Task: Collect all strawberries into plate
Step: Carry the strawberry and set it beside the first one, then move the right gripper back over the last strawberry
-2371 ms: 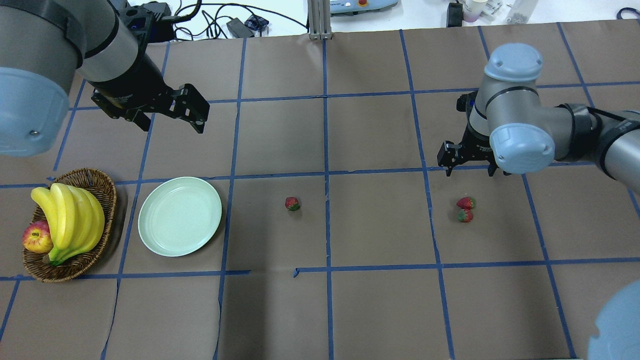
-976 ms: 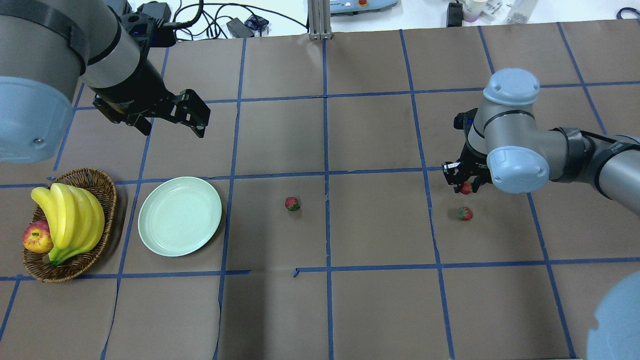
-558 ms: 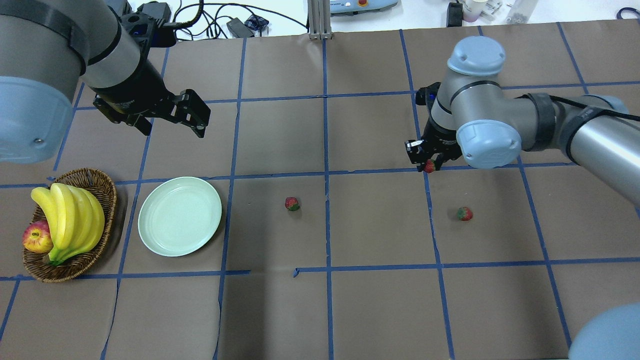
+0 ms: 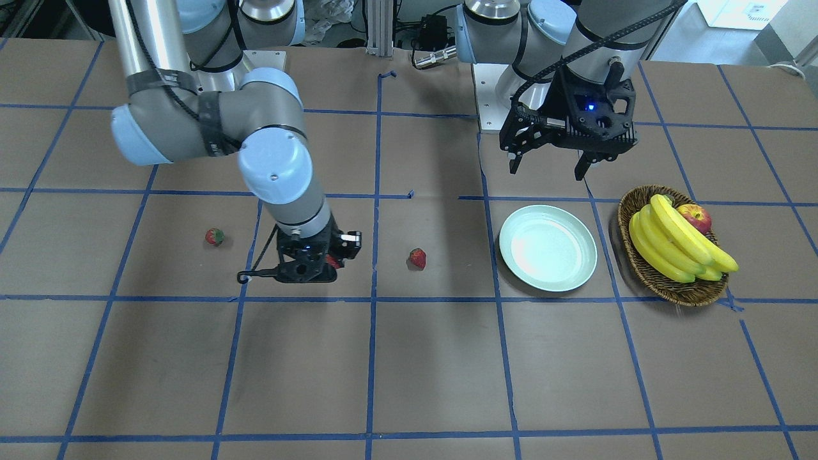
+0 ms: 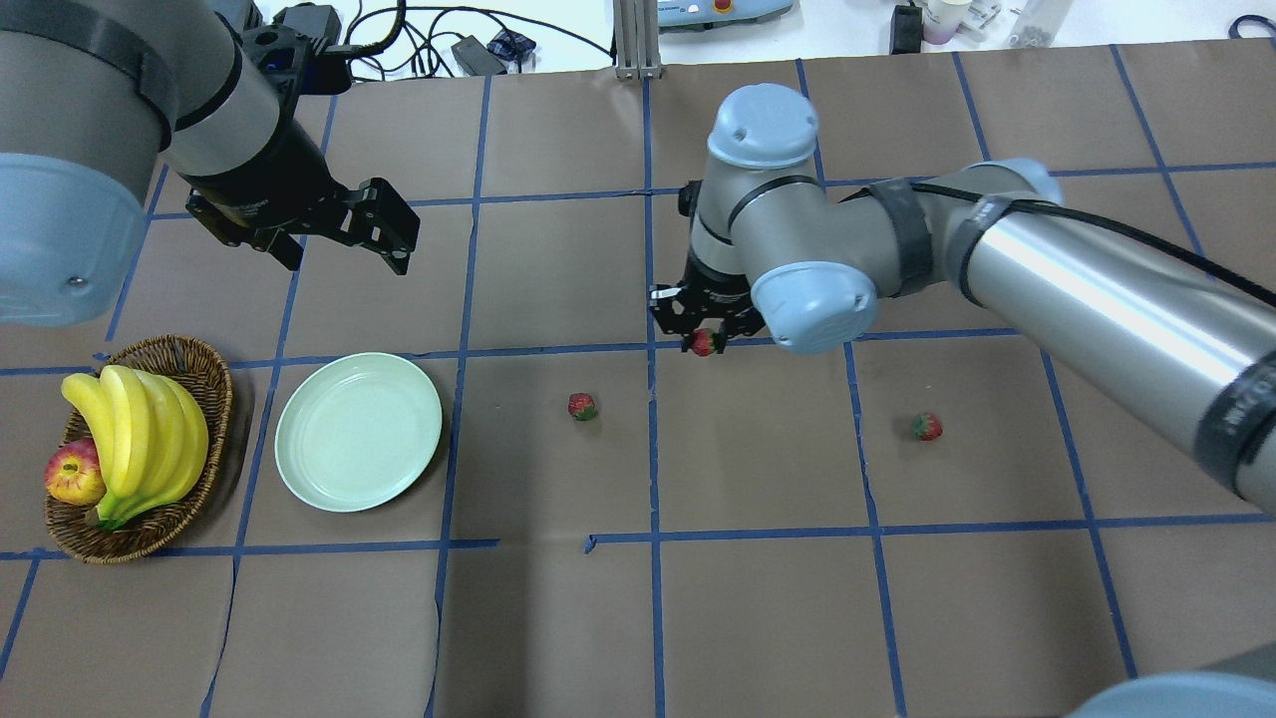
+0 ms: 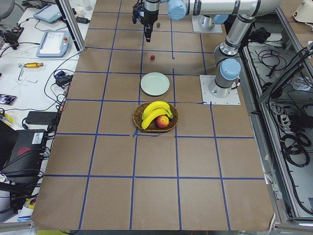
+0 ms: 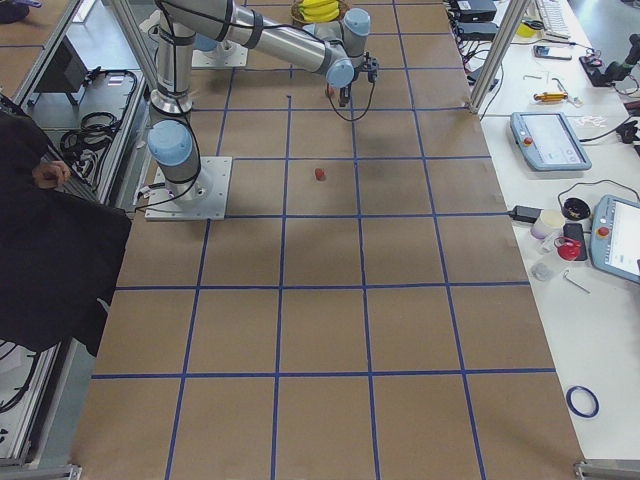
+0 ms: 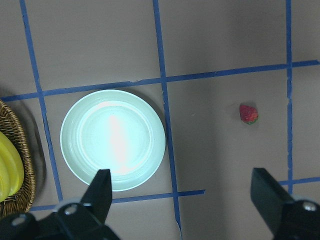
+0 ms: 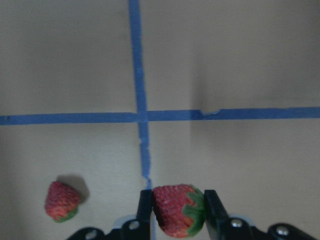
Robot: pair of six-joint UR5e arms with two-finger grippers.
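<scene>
My right gripper (image 5: 704, 337) is shut on a strawberry (image 5: 704, 343), held above the table near its middle; the right wrist view shows the berry (image 9: 177, 210) between the fingers. A second strawberry (image 5: 582, 406) lies on the table left of it and also shows in the left wrist view (image 8: 248, 114). A third strawberry (image 5: 926, 427) lies far right. The empty mint-green plate (image 5: 359, 431) sits at the left. My left gripper (image 5: 384, 224) hovers open and empty behind the plate.
A wicker basket (image 5: 214, 384) with bananas (image 5: 140, 429) and an apple (image 5: 75, 474) stands left of the plate. Brown paper with blue tape lines covers the table. Cables and devices lie beyond the far edge.
My right gripper came down on one of the two right-hand strawberries, closed on it, lifted it and carried it left towards the middle. The left arm has barely moved.
</scene>
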